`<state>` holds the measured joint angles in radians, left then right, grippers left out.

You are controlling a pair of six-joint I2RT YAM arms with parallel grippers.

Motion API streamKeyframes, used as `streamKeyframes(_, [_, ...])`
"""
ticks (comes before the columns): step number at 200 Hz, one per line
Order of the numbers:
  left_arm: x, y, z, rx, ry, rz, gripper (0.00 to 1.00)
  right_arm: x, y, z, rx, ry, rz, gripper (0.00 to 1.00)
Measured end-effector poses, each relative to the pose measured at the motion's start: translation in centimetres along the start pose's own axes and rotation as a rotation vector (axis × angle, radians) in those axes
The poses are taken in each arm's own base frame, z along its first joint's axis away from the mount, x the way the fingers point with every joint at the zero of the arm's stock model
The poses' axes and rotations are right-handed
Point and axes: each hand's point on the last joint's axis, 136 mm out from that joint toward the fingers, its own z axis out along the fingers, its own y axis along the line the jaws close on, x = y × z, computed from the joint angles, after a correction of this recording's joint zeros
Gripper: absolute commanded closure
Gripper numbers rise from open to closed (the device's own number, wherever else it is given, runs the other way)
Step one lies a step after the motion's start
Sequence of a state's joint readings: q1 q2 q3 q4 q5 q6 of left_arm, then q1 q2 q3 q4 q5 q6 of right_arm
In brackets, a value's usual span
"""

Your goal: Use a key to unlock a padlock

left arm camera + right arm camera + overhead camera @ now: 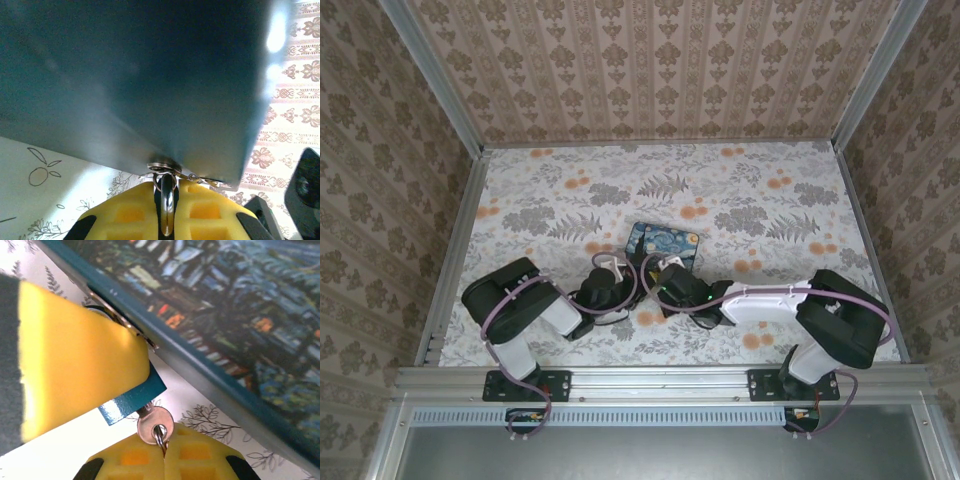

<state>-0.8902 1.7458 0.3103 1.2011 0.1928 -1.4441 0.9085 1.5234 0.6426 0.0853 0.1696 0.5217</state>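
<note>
small silver key sitting in little blue metal padlock; right gripper pinching the key, left gripper clamping the padlock. turning and popping open seemingly remaining.

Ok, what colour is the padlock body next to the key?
Metallic blue; the padlock shows best in the right wrist view, just above the silver key.
</note>
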Motion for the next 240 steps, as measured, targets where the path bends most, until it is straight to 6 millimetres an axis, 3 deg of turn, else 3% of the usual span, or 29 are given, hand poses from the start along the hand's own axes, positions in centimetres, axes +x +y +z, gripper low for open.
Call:
streamKeyframes(39, [-0.1,-0.1,0.0,0.008,-0.009,0.002,1.0,-0.2,0.3,0.0,-0.11,0.002,0.117,1.0])
streamKeyframes(58, [-0.2,-0.2,0.0,0.009,-0.01,0.002,1.0,-0.2,0.4,0.0,-0.132,0.01,0.146,0.69])
streamKeyframes(77, [0.1,-0.2,-0.1,0.011,0.002,0.001,1.0,-0.8,0.7,-0.4,-0.153,-0.01,0.163,0.62])
streamKeyframes(104, [0.4,-0.2,-0.1,0.011,0.016,0.0,1.0,-0.9,0.5,-1.7,-0.167,-0.036,0.171,0.61])
streamKeyframes(157, [1.0,0.7,-0.3,-0.017,0.054,-0.008,1.0,-4.5,0.6,-5.2,-0.184,-0.192,0.166,0.63])
streamKeyframes(193, [1.3,0.8,-0.4,-0.018,0.069,-0.01,1.0,-3.9,0.9,-4.9,-0.123,-0.167,0.086,0.7])
streamKeyframes(240, [1.4,0.9,-0.4,-0.021,0.076,-0.008,1.0,-2.2,2.3,-3.8,-0.066,-0.116,-0.029,0.71])
